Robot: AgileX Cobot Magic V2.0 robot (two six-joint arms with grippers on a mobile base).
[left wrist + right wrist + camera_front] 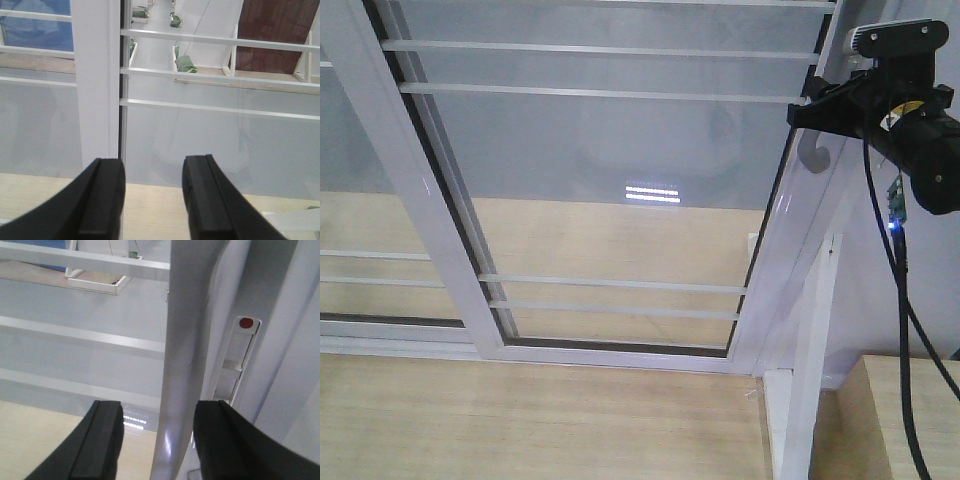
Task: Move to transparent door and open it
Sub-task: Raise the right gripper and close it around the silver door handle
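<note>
The transparent door point(620, 190) is a glass panel in a white frame with thin white bars, filling the middle of the front view. Its curved silver bar handle point(185, 355) rises between my right gripper's point(157, 440) open fingers, nearer the right finger, with gaps on both sides. The lock plate point(239, 362) with a red dot sits just right of the handle. In the front view the right gripper point(825, 108) is at the handle's hooked end point(813, 155). My left gripper point(152, 192) is open and empty, facing the glass beside a white frame post point(95, 80).
A second glass panel point(360, 180) without a handle overlaps at the left. A white door-frame post point(812, 370) stands at the lower right, next to a light wooden block point(910, 420). Light wooden flooring point(520, 420) lies below the door track.
</note>
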